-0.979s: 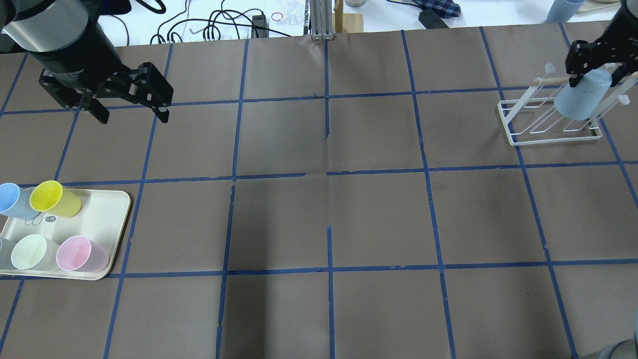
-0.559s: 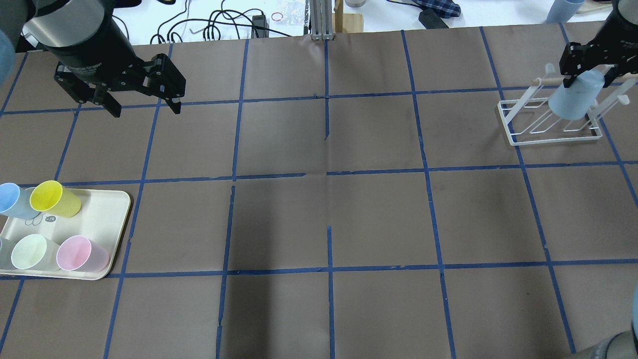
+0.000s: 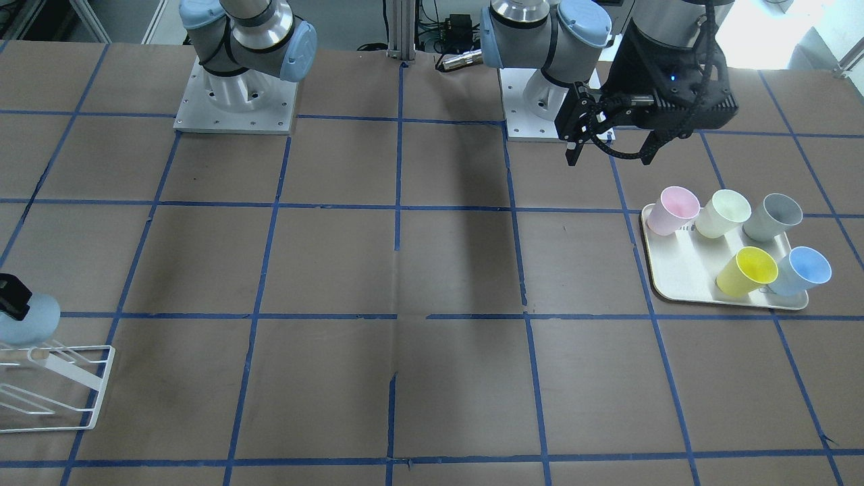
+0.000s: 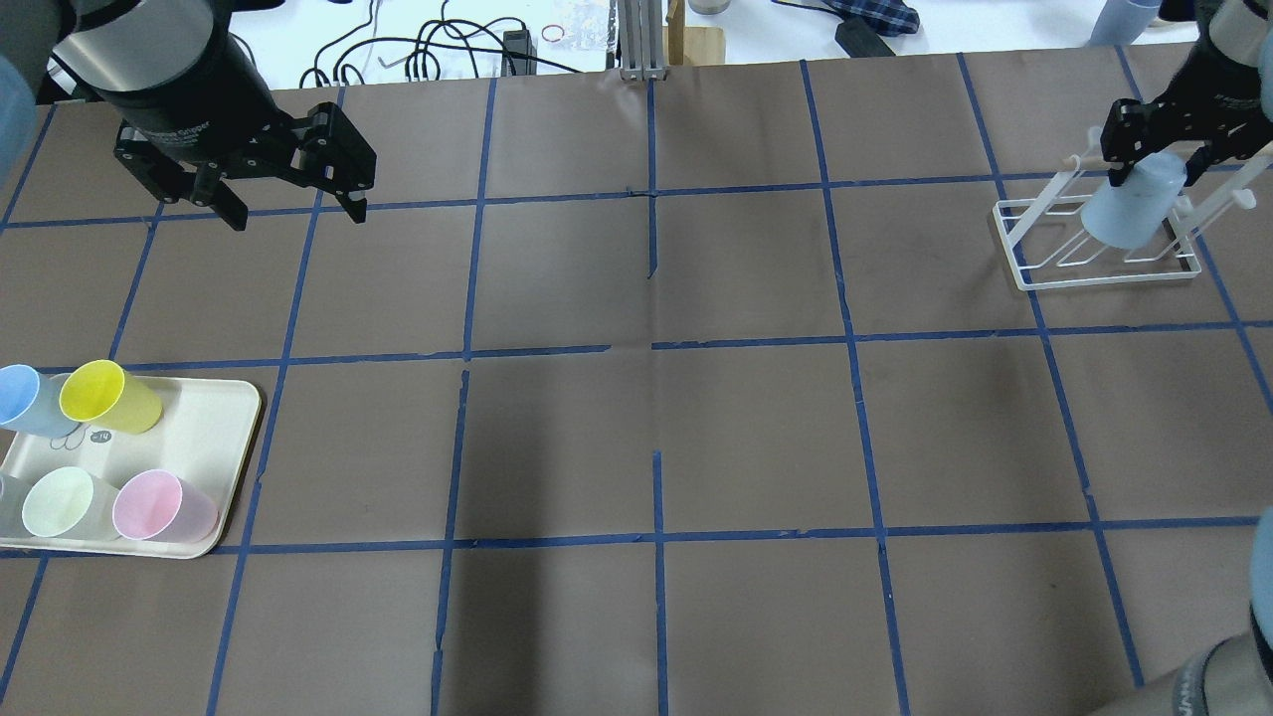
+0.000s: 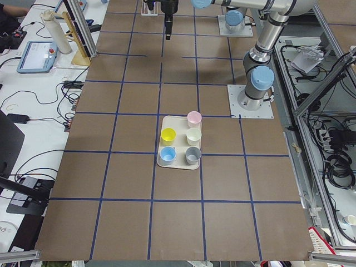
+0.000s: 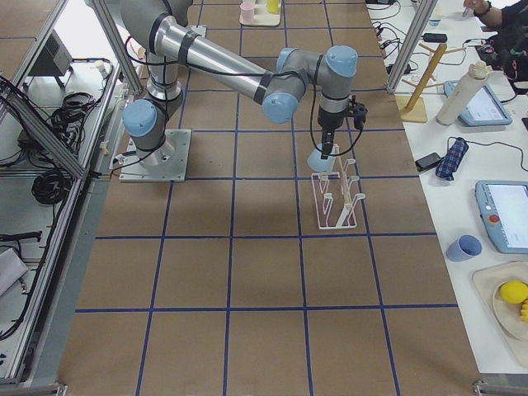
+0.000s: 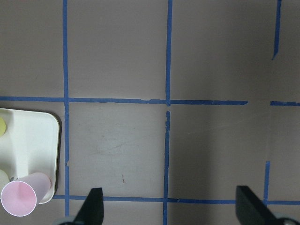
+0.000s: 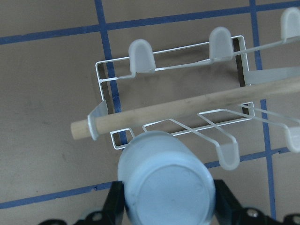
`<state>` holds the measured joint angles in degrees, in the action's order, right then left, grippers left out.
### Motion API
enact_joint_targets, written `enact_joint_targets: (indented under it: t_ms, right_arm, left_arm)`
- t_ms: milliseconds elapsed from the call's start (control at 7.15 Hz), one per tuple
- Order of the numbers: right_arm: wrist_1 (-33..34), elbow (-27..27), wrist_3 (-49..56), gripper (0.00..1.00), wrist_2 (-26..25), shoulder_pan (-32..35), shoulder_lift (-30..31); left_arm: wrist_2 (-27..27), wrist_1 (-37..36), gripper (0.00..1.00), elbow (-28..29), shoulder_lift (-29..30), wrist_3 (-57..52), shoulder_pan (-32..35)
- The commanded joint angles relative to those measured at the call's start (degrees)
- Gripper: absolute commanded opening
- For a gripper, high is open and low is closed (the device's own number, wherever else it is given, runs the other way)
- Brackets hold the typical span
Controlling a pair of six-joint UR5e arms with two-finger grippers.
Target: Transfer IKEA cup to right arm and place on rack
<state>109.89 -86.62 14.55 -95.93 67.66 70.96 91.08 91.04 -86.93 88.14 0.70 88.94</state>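
Note:
My right gripper (image 4: 1156, 167) is shut on the IKEA cup (image 4: 1129, 214), a pale blue tumbler held upside down and tilted over the white wire rack (image 4: 1024, 270) at the far right. In the right wrist view the cup's base (image 8: 166, 187) sits between the fingers, just in front of the rack's wooden rod (image 8: 187, 110) and beside a prong. Whether the cup touches the rack I cannot tell. My left gripper (image 4: 296, 217) is open and empty above the table at the far left; it also shows in the front view (image 3: 609, 160).
A cream tray (image 4: 209, 438) at the near left holds yellow (image 4: 107, 398), sky-blue (image 4: 25, 398), green (image 4: 60, 502), pink (image 4: 159, 507) and grey (image 3: 776, 216) cups. Cables and clutter lie beyond the table's far edge.
My right gripper has carried the cup left and down, closer over the rack's prongs. My left gripper has drifted right and further from the tray, still open.

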Motion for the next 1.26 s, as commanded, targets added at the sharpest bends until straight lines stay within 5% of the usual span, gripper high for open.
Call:
enact_joint_targets:
  t_ms: [0,140,280,559,1119]
  right_arm:
    - [0.50,-0.04,0.92,0.56,0.04,0.02,-1.53]
    - [0.50,-0.04,0.92,0.90,0.13,0.02,-1.53]
    - [0.15,-0.04,1.18,1.00,0.13,0.02,-1.44]
    - [-0.81,0.22,1.36,1.00,0.13,0.11,0.04]
    - [-18.26,0.75,1.10,1.00,0.13,0.37,13.12]
  left_arm:
    - [-0.02,0.02,1.00,0.00,0.01,0.35,0.00]
    - [-0.02,-0.07,1.00,0.00,0.01,0.35,0.00]
    - [-0.02,0.02,1.00,-0.09,0.01,0.35,0.00]
    - [-0.02,0.02,1.00,-0.09,-0.08,0.53,0.00]
    - [-0.02,0.02,1.00,-0.17,-0.08,0.62,0.00]
